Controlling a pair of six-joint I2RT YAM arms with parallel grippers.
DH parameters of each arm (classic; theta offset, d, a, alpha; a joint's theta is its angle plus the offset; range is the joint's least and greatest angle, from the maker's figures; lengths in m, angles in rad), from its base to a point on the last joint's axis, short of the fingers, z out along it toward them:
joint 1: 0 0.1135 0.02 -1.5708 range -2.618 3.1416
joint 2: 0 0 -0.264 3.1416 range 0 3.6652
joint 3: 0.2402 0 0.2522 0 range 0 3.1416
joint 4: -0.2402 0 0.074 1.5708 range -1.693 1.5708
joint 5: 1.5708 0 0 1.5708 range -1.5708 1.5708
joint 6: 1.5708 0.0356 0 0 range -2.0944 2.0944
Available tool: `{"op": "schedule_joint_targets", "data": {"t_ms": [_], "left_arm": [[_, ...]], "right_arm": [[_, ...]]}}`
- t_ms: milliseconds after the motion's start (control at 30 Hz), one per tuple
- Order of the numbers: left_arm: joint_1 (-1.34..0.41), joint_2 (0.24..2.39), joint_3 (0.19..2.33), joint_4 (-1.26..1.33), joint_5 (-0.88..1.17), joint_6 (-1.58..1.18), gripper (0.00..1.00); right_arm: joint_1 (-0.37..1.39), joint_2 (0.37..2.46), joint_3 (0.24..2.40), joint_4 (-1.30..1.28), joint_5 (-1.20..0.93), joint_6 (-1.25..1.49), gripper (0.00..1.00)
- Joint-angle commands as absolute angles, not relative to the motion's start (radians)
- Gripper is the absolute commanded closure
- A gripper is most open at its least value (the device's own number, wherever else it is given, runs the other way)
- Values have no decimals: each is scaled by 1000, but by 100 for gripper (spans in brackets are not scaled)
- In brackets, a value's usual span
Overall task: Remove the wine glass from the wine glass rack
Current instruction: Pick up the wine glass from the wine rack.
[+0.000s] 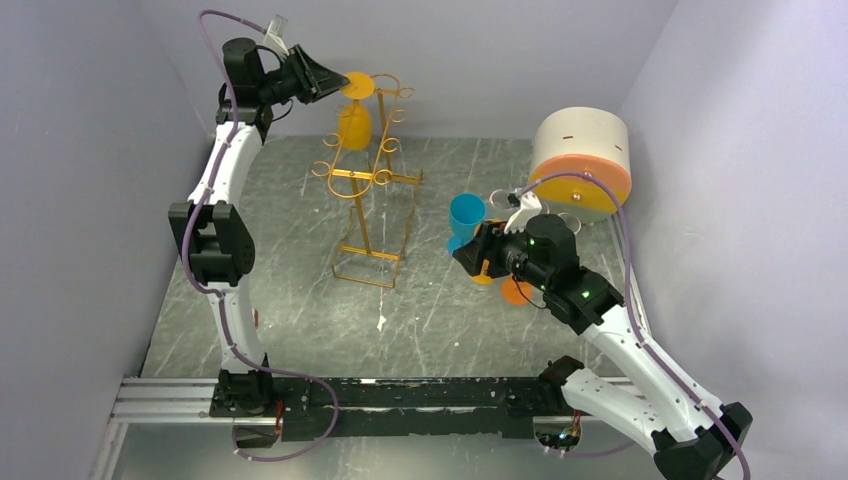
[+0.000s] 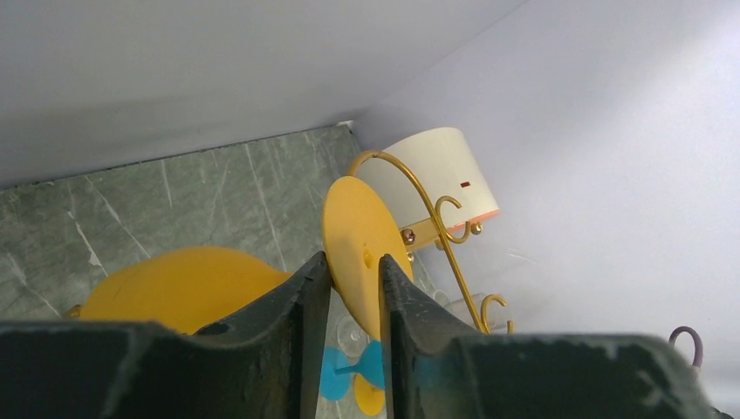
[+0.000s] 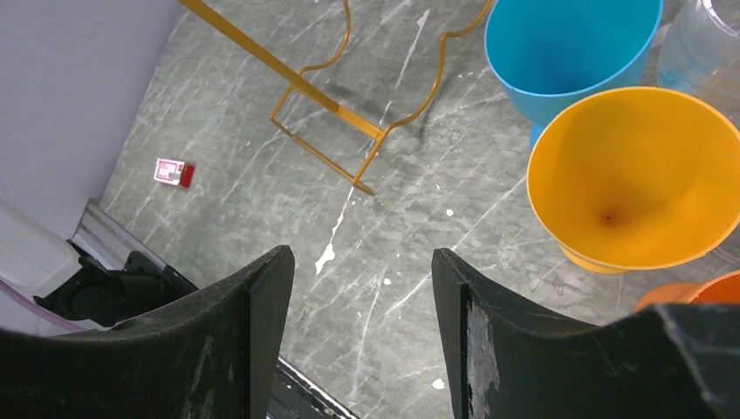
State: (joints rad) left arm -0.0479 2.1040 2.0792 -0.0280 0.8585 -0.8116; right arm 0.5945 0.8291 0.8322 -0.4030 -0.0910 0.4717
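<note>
Above the grey marble table (image 1: pixel 300 320), the yellow wine glass (image 1: pixel 354 125) hangs bowl-down from the wine glass rack (image 1: pixel 372 215), stem vertical. My left gripper (image 1: pixel 338 80) is still closing on its foot disc (image 2: pixel 362 236); my right gripper (image 3: pixel 362 262) is spread, well apart.

**Clearance: tight at the rack top, open on the near floor.**

The left gripper (image 1: pixel 335 82) is still closing on the foot of the yellow wine glass (image 1: pixel 354 122), high on the rack (image 1: pixel 372 200). The back wall (image 1: pixel 480 60) is close behind, and curled hooks (image 1: pixel 396 112) crowd the glass's right side. The table (image 1: pixel 300 310) in front of the rack is bare and passable. To the right, a lane runs between the rack's base and a blue cup (image 1: pixel 466 214). Beyond it the way is blocked by a yellow cup (image 3: pixel 633 179), a cream drum (image 1: pixel 580 155) and the right gripper (image 1: pixel 470 255), whose jaws stand apart over bare floor.
</note>
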Motion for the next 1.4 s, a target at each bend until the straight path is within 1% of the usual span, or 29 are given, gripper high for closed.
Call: {"op": "schedule_joint_targets", "data": {"t_ms": [0,67,133,333,467,567,667,767,1000,1100,1200,1300,1367], "left_arm": [[-59,2121,2103,-23,873,-819,71],[-61,2120,2100,-25,871,-820,81],[-61,2110,2082,-13,865,-828,88],[-61,2090,2066,-7,848,-821,93],[-60,2066,2022,53,840,-871,93],[-54,2043,1963,189,846,-993,93],[-49,2029,1952,247,826,-1077,93],[-45,2012,1951,211,765,-1090,93],[-19,1956,1846,251,709,-1164,93],[-16,1941,1794,338,724,-1208,93],[-12,1934,1815,287,703,-1169,93],[-7,1909,1769,334,680,-1177,93],[-5,1916,1778,340,695,-1178,93]], "right_arm": [[590,827,848,-416,-98,474,37],[591,824,847,-417,-98,473,36],[591,821,845,-414,-95,471,37],[591,822,841,-413,-92,468,36],[591,827,846,-417,-89,466,36],[590,825,846,-423,-84,464,36],[591,818,842,-428,-71,463,36],[590,814,841,-432,-64,463,36],[591,815,840,-430,-63,463,36],[590,819,838,-427,-65,466,36],[591,822,837,-427,-77,469,36],[591,817,835,-422,-85,471,36],[591,814,833,-421,-82,472,36]]}}
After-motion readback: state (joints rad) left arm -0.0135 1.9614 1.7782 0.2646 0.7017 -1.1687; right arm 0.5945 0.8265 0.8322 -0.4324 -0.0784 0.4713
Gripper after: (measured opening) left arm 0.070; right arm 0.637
